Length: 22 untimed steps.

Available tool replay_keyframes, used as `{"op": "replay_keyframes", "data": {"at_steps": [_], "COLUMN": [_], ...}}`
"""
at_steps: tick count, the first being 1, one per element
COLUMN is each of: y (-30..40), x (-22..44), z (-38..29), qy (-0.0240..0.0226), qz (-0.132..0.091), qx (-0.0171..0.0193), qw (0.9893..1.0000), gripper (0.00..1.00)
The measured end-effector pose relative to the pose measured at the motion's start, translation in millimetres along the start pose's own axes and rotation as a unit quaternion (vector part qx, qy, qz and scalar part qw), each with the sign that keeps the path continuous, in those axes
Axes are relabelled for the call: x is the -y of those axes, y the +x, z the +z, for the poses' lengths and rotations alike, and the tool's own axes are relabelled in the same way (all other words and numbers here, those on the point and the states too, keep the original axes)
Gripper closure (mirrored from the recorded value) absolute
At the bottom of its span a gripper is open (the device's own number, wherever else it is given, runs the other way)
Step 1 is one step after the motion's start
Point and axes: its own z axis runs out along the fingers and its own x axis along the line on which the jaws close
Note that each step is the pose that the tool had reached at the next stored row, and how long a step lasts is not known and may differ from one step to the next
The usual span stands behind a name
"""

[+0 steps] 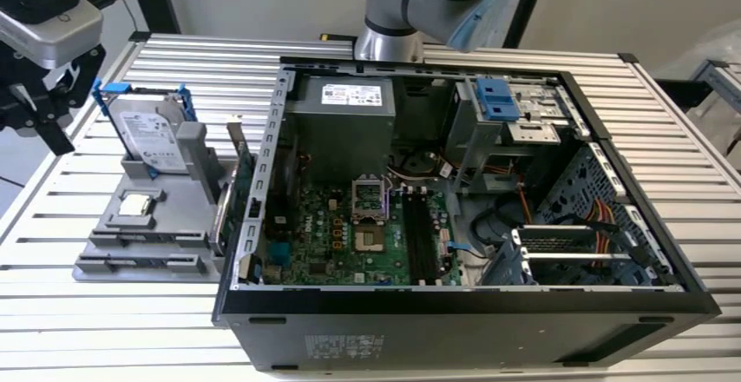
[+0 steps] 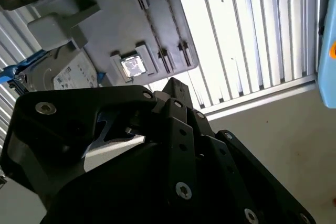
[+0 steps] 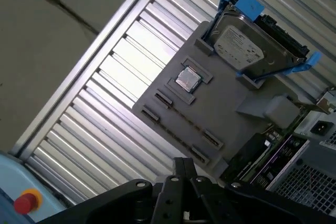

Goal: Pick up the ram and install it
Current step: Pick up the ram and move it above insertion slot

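Black end effector [image 1: 41, 126] aloft near grey tray [image 1: 99, 269] | ram: cannot tell where

We can read no words or numbers anywhere, though we see printed labels. Inside the case [image 1: 463, 330], a white sticker [image 1: 350, 94] lies on the power supply [image 1: 342, 139]; its print is too small for us to make out. On the case's outer wall, the one nearest the exterior camera, sits a grey sticker [image 1: 344, 345] with fine print that we cannot read. Beside the case, to the exterior view's left of it, the hard drive [image 1: 141, 102] bears a drive label [image 1: 147, 132]. We also see it in both wrist views [image 3: 239, 45] [image 2: 77, 75], and its lines are illegible to us.
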Motion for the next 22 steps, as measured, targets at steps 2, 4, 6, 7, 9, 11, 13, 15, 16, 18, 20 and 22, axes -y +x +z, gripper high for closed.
{"op": "replay_keyframes", "data": {"at_steps": [2, 4, 6, 7, 9, 11, 13, 15, 16, 18, 20, 22], "y": [0.0, 0.0, 0.0, 0.0, 0.0, 0.0, 0.0, 0.0, 0.0, 0.0, 0.0, 0.0], "x": [0.0, 0.0, 0.0, 0.0, 0.0, 0.0, 0.0, 0.0, 0.0, 0.0, 0.0, 0.0], "z": [0.0, 0.0, 0.0, 0.0, 0.0, 0.0, 0.0, 0.0, 0.0, 0.0, 0.0, 0.0], "qy": [0.0001, 0.0003, 0.0004, 0.0005, 0.0007, 0.0008, 0.001, 0.0011, 0.0012, 0.0014, 0.0015, 0.0017], "qz": [-0.006, -0.013, -0.019, -0.022, -0.028, -0.035, -0.041, -0.048, -0.051, -0.058, -0.065, -0.072], "qx": [-0.0003, -0.0005, -0.0008, -0.0009, -0.0012, -0.0015, -0.0017, -0.002, -0.0021, -0.0024, -0.0027, -0.003], "qw": [1.0, 0.9999, 0.9998, 0.9998, 0.9996, 0.9994, 0.9992, 0.9989, 0.9987, 0.9983, 0.9979, 0.9974], "gripper": [1.0, 1.0, 1.0, 1.0, 1.0, 1.0, 1.0, 1.0, 1.0, 1.0, 1.0, 1.0]}}
